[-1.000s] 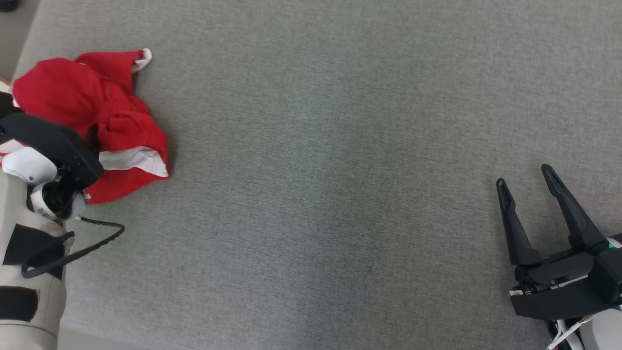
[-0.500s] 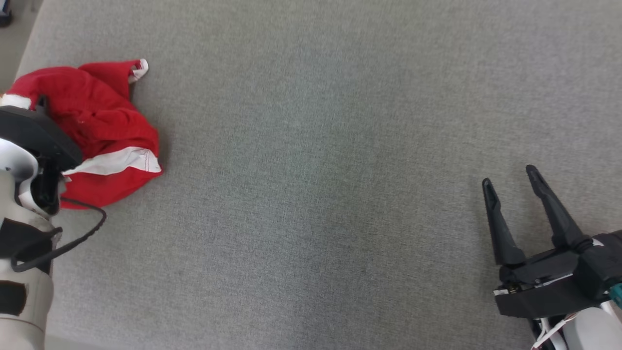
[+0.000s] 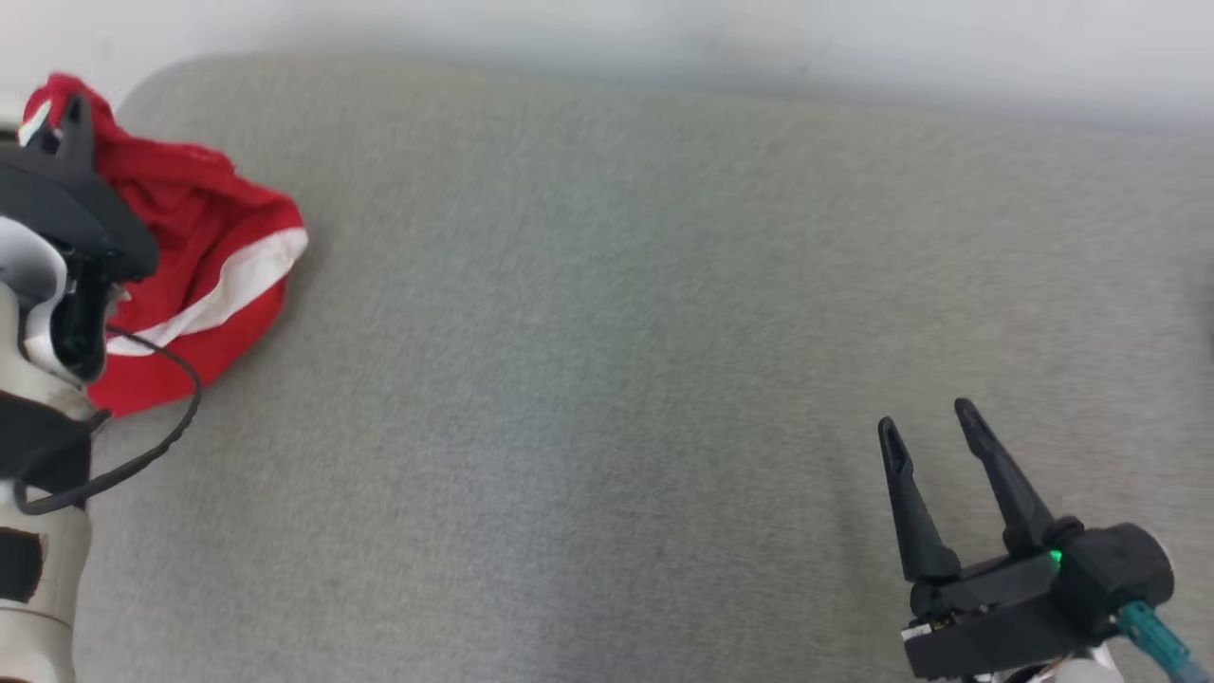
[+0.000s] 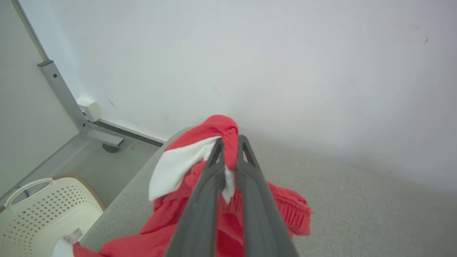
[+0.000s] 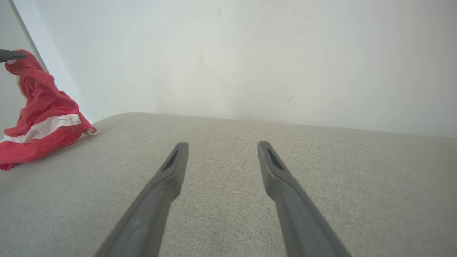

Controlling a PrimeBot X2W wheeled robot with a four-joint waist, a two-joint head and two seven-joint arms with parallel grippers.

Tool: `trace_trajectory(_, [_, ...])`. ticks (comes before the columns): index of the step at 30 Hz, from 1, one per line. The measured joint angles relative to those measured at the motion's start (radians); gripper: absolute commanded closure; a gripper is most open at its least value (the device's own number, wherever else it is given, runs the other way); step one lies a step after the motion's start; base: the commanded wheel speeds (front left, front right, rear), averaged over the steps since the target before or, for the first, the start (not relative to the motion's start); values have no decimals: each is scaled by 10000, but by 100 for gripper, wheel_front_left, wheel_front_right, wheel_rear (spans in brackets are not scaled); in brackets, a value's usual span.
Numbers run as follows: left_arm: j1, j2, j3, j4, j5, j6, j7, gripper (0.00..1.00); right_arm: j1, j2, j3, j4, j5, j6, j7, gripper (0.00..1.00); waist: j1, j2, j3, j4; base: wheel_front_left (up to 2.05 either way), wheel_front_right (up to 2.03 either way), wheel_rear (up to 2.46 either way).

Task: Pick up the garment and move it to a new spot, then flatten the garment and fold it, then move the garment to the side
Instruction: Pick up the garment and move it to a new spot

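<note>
Left end effector point(image 4: 231, 140) clenched on a bunched fold of the red-and-white garment point(image 4: 214, 128), fingers nearly touching with cloth squeezed between the tips. Grip is at the top of the heap; the rest drapes down onto the tabletop point(image 3: 607, 379) at its far left corner. Step looks like the pick-up-and-carry to a new spot. To do it well, lift high enough that the trailing cloth clears the tabletop, or it will likely drag and bunch more. Carry slowly toward the open middle, since the pinch is small and near the tips, so slip is a risk. Lower it before letting go so it doesn't land in a ball. Right end effector point(image 3: 927, 417) released, fingers spread, hovering over bare tabletop at near right, well apart from the garment and free to take a second edge for flattening. Can't tell garment type, where hems lie, or how much cloth is really between the fingers. Head view is blurred, and the left forearm covers the garment's left part. Garment's lower edge is cut off in the left wrist view. Basket point(image 4: 46, 210) on the floor beside the tabletop is partly cut off, with something white by it, unclear what.
</note>
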Motion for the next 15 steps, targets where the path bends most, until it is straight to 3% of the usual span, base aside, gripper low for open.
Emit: trace_trajectory(15, [1089,-96,-988,-3958,-477,-130,1220,100,949,447,-77,54,132,0,2,0,-2,-1,-1731,-2256,0,0,0])
